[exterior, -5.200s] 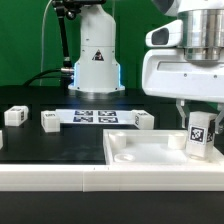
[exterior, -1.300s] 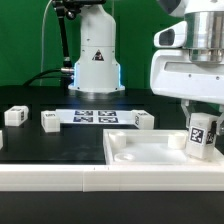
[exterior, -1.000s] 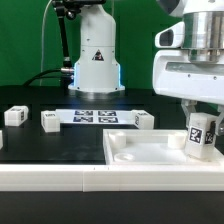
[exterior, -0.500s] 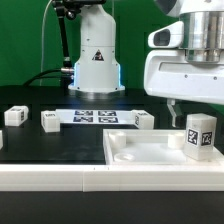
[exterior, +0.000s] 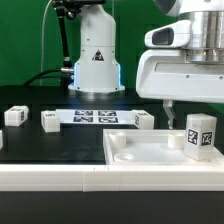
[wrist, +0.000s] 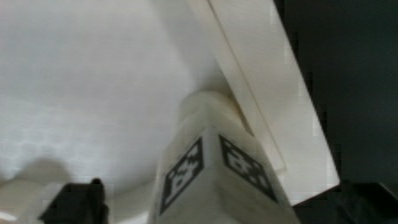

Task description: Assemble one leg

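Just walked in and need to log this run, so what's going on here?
The Panda arm's gripper hangs open over a leg that stands upright at a corner of the white panel, the visible finger clear of it. Three more legs sit on the black table near the marker board, untouched.

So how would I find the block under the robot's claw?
Find the big white panel at the front. The leg stands upright on its corner at the exterior view's right, below the claw. The other three blocks sit on the black table, off the panel.
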